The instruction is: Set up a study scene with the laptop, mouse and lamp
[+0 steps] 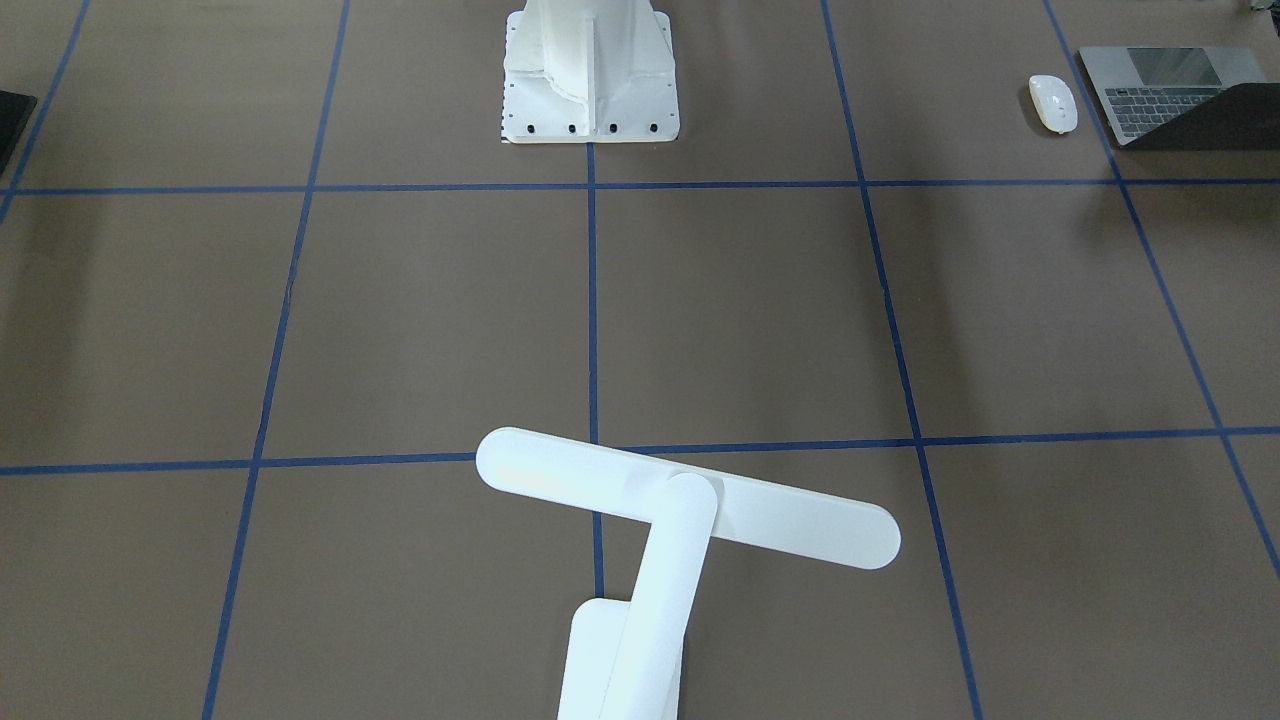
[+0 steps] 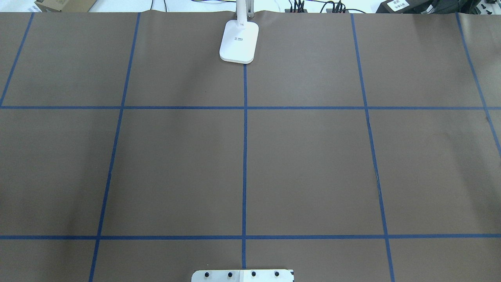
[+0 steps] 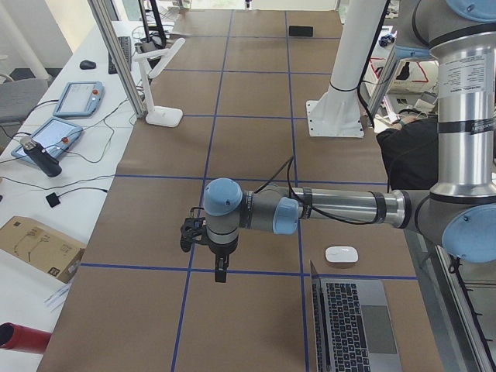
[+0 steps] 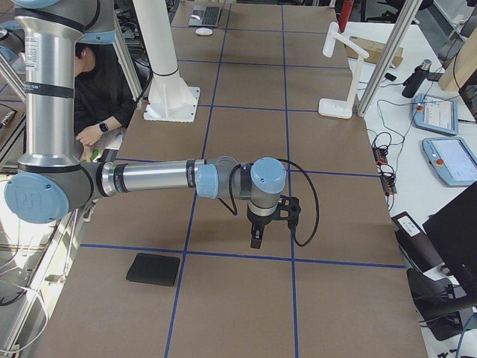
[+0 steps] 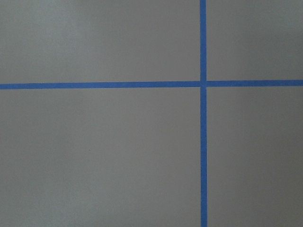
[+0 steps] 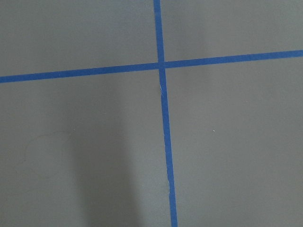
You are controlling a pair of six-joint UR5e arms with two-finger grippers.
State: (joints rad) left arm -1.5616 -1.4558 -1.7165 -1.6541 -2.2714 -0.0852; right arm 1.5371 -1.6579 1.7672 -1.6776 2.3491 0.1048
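Beside grey laptop [image 1: 1165, 90], glossy oval mouse [image 1: 1053, 103]

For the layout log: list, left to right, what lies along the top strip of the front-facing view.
mat → pedestal → mouse → laptop

Lamp [image 1: 665, 560] at near edge, centre; flat bar head crosswise over blue tape grid [image 1: 592, 300] on brown table [image 1: 400, 320]. White bolted pedestal [image 1: 590, 80] far centre. Far right corner: open laptop [image 1: 1160, 95], partly cut by frame; mouse [image 1: 1053, 103] just left of it, apart. Black flat item [image 1: 10, 125] at far left edge.
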